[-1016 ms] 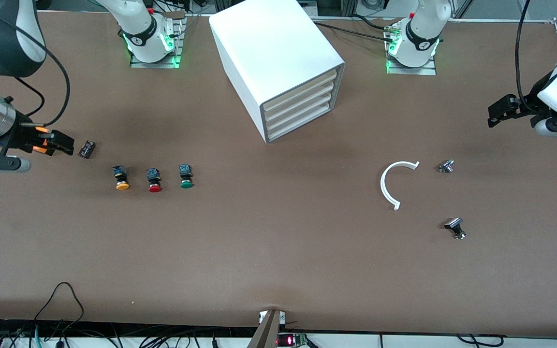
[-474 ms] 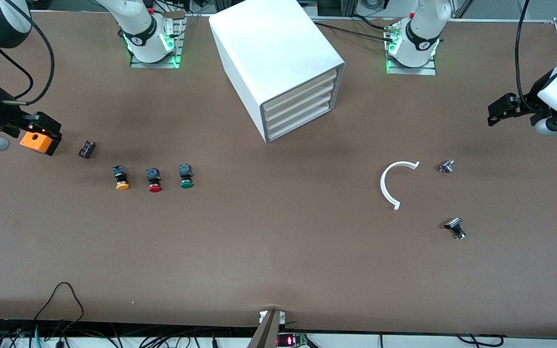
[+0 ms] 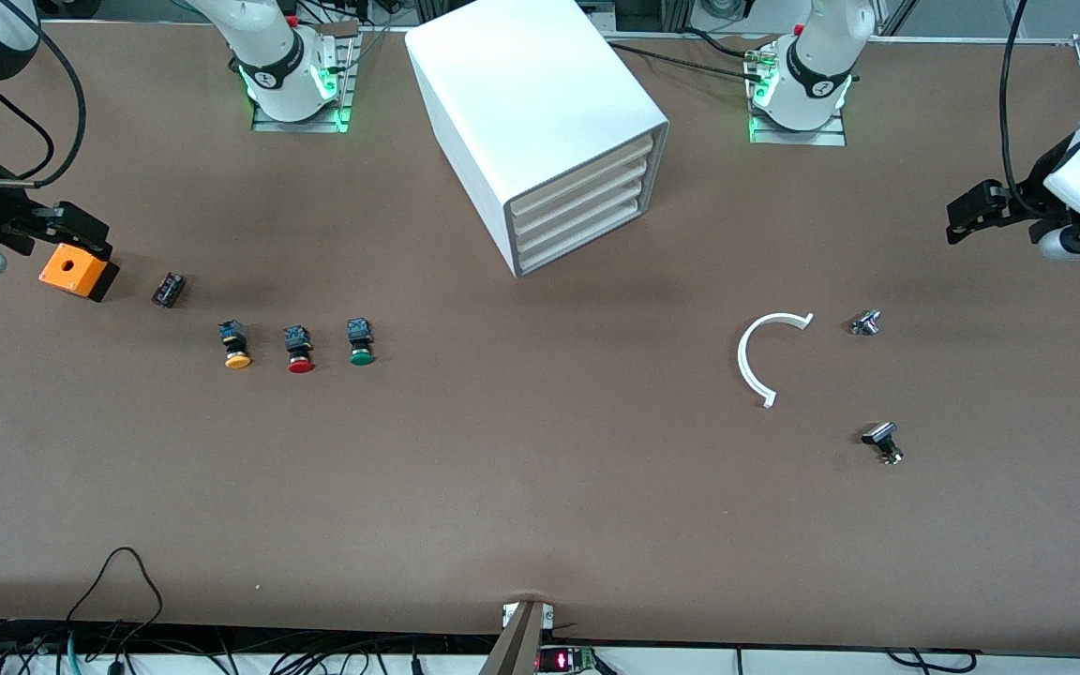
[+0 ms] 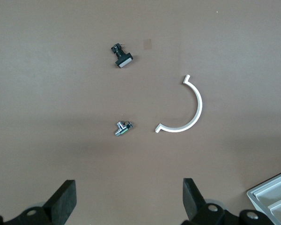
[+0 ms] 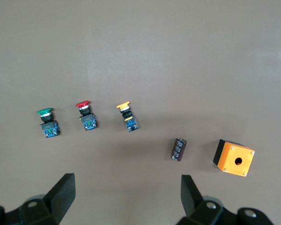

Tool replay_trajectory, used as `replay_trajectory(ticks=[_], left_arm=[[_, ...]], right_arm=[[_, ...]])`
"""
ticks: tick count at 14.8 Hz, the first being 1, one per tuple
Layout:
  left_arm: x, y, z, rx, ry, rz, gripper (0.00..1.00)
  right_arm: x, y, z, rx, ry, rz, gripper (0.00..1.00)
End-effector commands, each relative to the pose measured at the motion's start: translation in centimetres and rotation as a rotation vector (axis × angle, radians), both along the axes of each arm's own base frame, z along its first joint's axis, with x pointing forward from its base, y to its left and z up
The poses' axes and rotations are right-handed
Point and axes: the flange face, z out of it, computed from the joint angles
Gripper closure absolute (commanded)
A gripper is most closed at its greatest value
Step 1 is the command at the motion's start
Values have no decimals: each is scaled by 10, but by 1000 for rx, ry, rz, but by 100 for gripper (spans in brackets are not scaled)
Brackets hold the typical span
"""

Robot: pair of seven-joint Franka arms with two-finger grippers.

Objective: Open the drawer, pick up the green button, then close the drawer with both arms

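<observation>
The white cabinet (image 3: 540, 112) stands at the table's middle near the bases, all four cream fronts flush. The drawer (image 3: 577, 240) is the lowest front and is shut. The green-capped button (image 3: 361, 345) (image 5: 47, 123) lies on the bare table toward the right arm's end. My right gripper (image 3: 81, 230) (image 5: 126, 194) hovers open and empty at that end, over the edge of an orange box. At the left arm's end my left gripper (image 3: 964, 216) (image 4: 129, 199) hangs open with nothing in it. A corner of the cabinet (image 4: 271, 194) shows in the left wrist view.
A red-capped button (image 3: 300, 352) and an orange-capped one (image 3: 236, 348) lie beside the green one. An orange box (image 3: 76, 270) and a small black part (image 3: 168, 289) lie past them. A white half ring (image 3: 757, 361) and two small metal parts (image 3: 865, 322) (image 3: 883, 441) lie toward the left arm's end.
My right gripper has drawn back and up off the orange box, which now shows on the table. The left arm has hardly moved.
</observation>
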Motion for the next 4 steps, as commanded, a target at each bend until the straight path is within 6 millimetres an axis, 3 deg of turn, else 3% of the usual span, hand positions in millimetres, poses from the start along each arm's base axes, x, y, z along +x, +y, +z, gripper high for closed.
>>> replay_trajectory(ticks=[1, 4], left_arm=[[1, -3, 10, 6, 3, 3, 0], [1, -3, 10, 5, 3, 3, 0]], right_arm=[[-11, -6, 4, 22, -6, 50, 0], [-10, -8, 5, 41, -8, 24, 0]])
